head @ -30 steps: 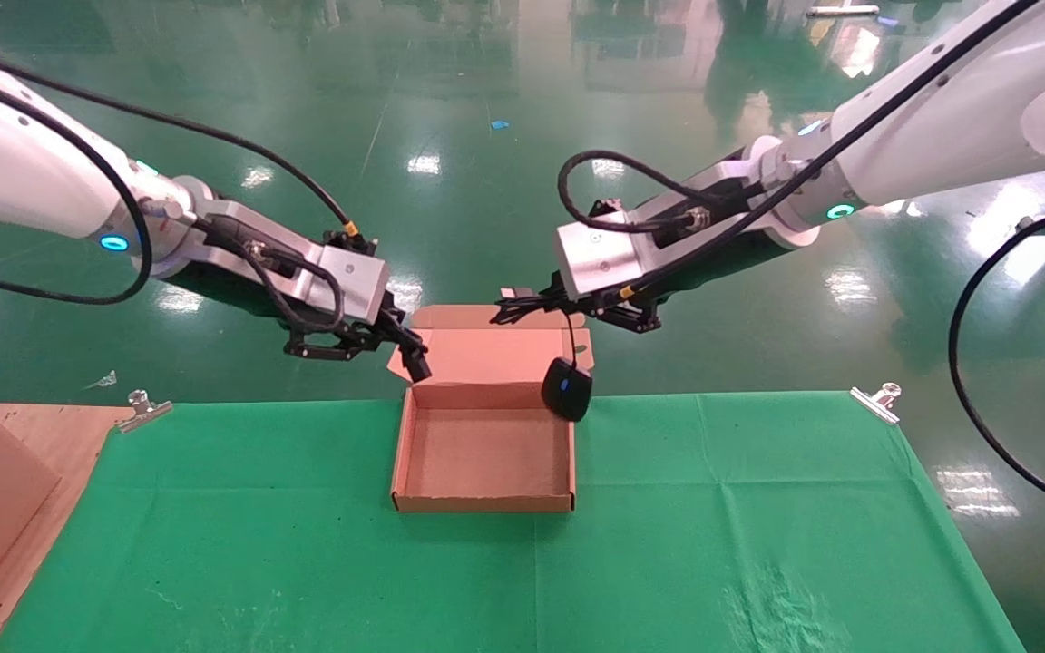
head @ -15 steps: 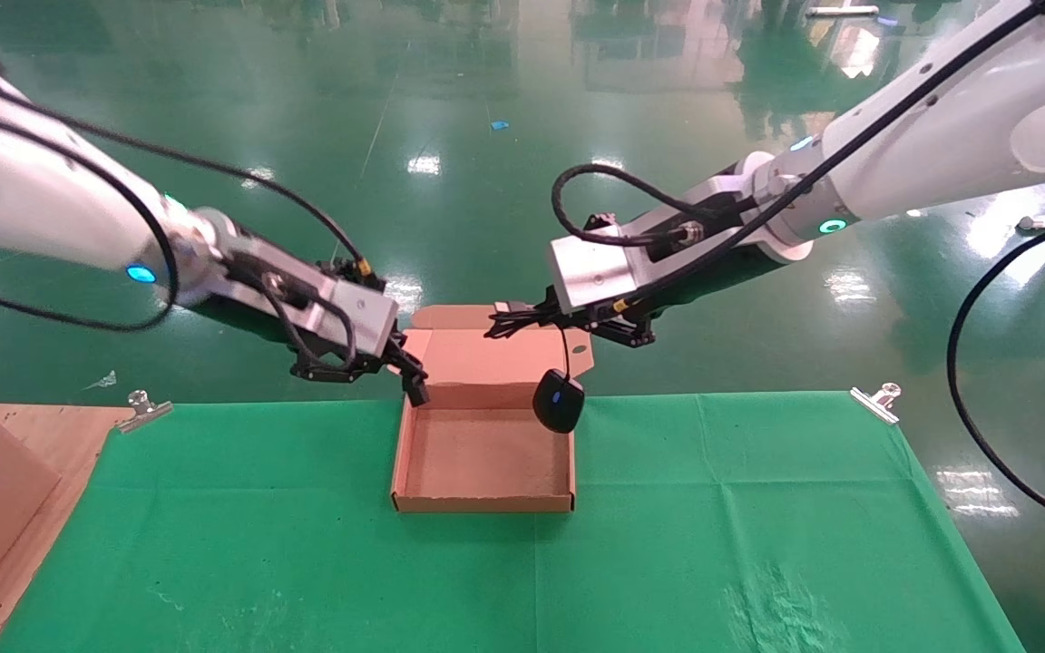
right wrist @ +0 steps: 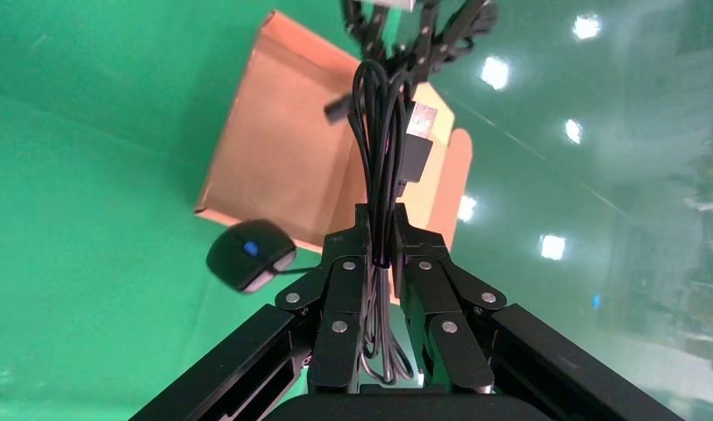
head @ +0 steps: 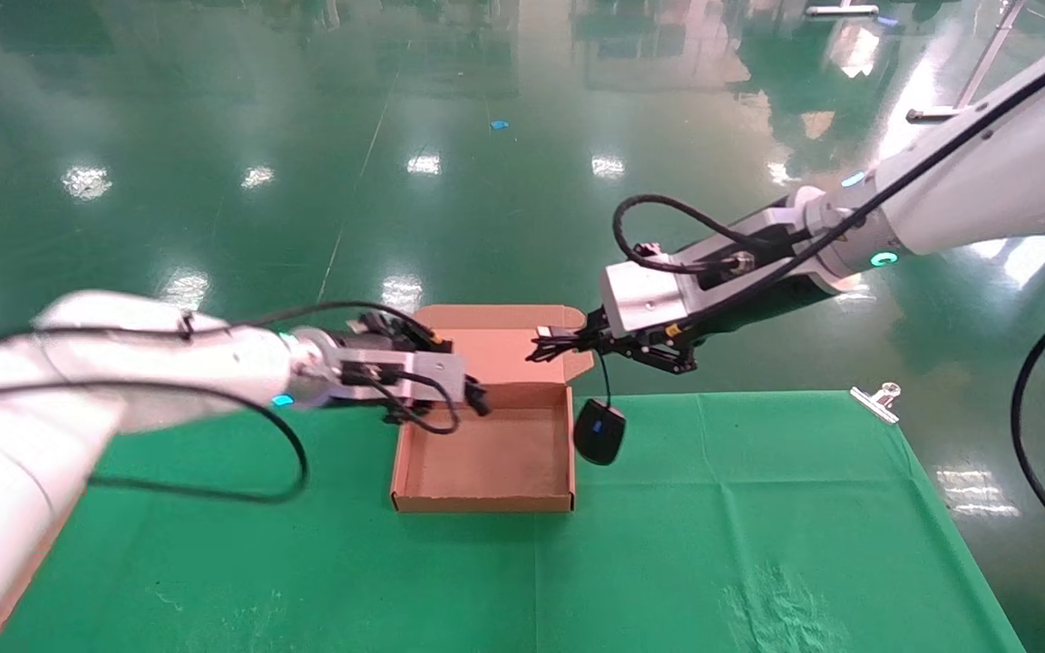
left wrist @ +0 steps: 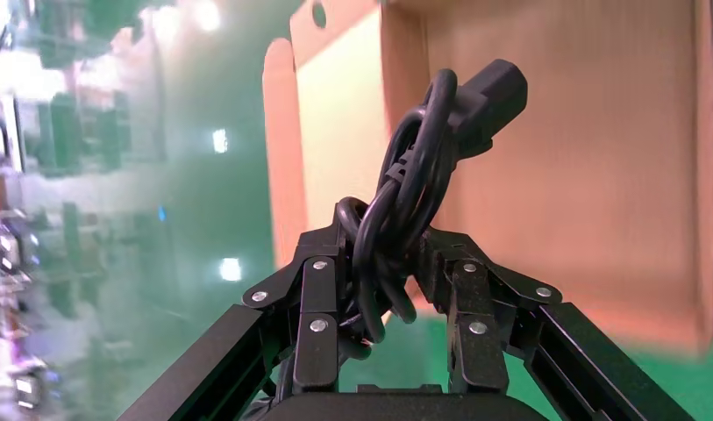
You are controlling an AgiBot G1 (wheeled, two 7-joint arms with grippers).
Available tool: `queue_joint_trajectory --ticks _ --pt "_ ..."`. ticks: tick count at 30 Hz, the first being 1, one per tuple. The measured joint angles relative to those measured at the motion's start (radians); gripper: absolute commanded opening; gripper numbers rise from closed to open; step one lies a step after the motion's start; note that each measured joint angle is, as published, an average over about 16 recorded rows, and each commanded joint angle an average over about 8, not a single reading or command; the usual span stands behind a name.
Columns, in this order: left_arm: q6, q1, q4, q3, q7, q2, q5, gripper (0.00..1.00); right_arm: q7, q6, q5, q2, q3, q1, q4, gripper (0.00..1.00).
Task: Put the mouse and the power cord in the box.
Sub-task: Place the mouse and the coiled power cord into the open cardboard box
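Note:
The brown box [head: 414, 453] lies open on the green cloth, its lid [head: 513, 349] folded back. My left gripper [head: 479, 399] hovers over the box's back left corner, shut on the power cord [left wrist: 423, 167], a thick black bundle with its plug end pointing at the box floor [left wrist: 598, 175]. My right gripper [head: 568, 343] is above the box's back right corner, shut on the mouse's bundled thin cable [right wrist: 379, 132]. The black mouse [head: 600, 433] with its blue spot dangles from that cable just outside the box's right wall, and it also shows in the right wrist view, mouse [right wrist: 250, 254] beside box [right wrist: 282, 167].
A green cloth [head: 713, 544] covers the table. A metal clip [head: 876, 400] holds it at the back right edge. My left arm [head: 141, 372] stretches across the table's left side. Beyond the table lies shiny green floor.
My left arm dropped low and swung right, carrying the power cord over the box. My right gripper shifted right, and the mouse swung from over the box's right wall to outside it.

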Motion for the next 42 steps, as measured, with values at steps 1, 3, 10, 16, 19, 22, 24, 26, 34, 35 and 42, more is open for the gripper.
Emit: queue_joint_trajectory --ticks 1,3,10,16,19,22,24,26,34,35,42 --pt "-0.020 0.020 -0.013 -0.001 -0.014 0.001 -0.017 0.00 -0.007 0.001 0.001 0.002 0.000 -0.002 -0.007 0.00" --pt "-0.055 0.057 -0.038 0.002 -0.041 0.002 -0.048 0.00 -0.022 0.002 0.003 0.006 0.001 -0.006 -0.022 0.00" --pt "-0.120 0.148 -0.106 0.050 -0.120 0.004 -0.133 0.00 -0.066 0.014 0.008 0.016 0.005 -0.017 -0.066 0.00" --pt "-0.149 0.184 -0.145 0.112 -0.164 0.002 -0.181 0.32 -0.095 0.027 0.010 0.022 0.006 -0.021 -0.096 0.00" --pt "-0.164 0.192 -0.157 0.142 -0.175 0.001 -0.200 0.69 -0.107 0.034 0.011 0.022 0.007 -0.024 -0.108 0.00" --pt "-0.179 0.195 -0.165 0.168 -0.182 0.000 -0.218 1.00 -0.117 0.040 0.012 0.022 0.007 -0.026 -0.118 0.00" --pt "-0.187 0.194 -0.167 0.185 -0.186 0.000 -0.229 1.00 -0.123 0.042 0.012 0.021 0.008 -0.028 -0.124 0.00" --pt "-0.195 0.193 -0.168 0.201 -0.189 0.000 -0.240 1.00 -0.128 0.044 0.012 0.020 0.008 -0.029 -0.129 0.00" --pt "-0.213 0.186 -0.171 0.256 -0.196 -0.001 -0.286 1.00 -0.137 0.044 0.015 0.012 0.010 -0.029 -0.143 0.00" --pt "-0.215 0.185 -0.171 0.263 -0.197 -0.001 -0.291 1.00 -0.137 0.043 0.015 0.010 0.010 -0.028 -0.143 0.00" --pt "-0.223 0.178 -0.170 0.300 -0.198 -0.002 -0.332 1.00 -0.130 0.032 0.019 -0.006 0.012 -0.020 -0.140 0.00"
